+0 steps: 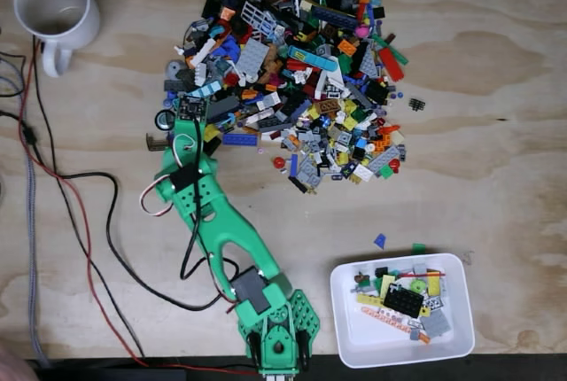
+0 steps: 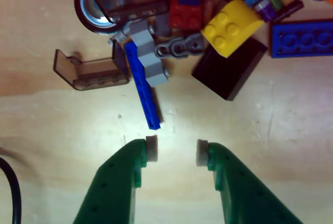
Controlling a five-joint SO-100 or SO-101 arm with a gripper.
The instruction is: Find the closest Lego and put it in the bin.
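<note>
At the lower-left edge of the big heap of mixed plastic Lego pieces (image 1: 292,71), on the pale plywood table (image 1: 496,133), the green printed arm reaches out from the bottom of the fixed view. Its two-finger claw (image 2: 176,150) is partly open, holding nothing, the pale pads facing each other over bare wood in the wrist view.

Just ahead of the claw: a long thin blue Lego bar (image 2: 143,91), lying at a slant, its near end close to the left pad but not touching. Beside it a smoky transparent windscreen piece (image 2: 91,70), a grey stud brick (image 2: 148,57) lying against the bar, and further back a yellow two-by-two brick (image 2: 231,22) and a black flat tile (image 2: 229,67).

White rectangular plastic bin (image 1: 353,332) sits well apart at lower right of the fixed view, already holding several pieces.

Step in hand, as I read it: approach, picking a target. Next move likely calls for easing forward and slightly left so the pads straddle the blue bar, then closing. Risk: the grey brick gets dragged along.
</note>
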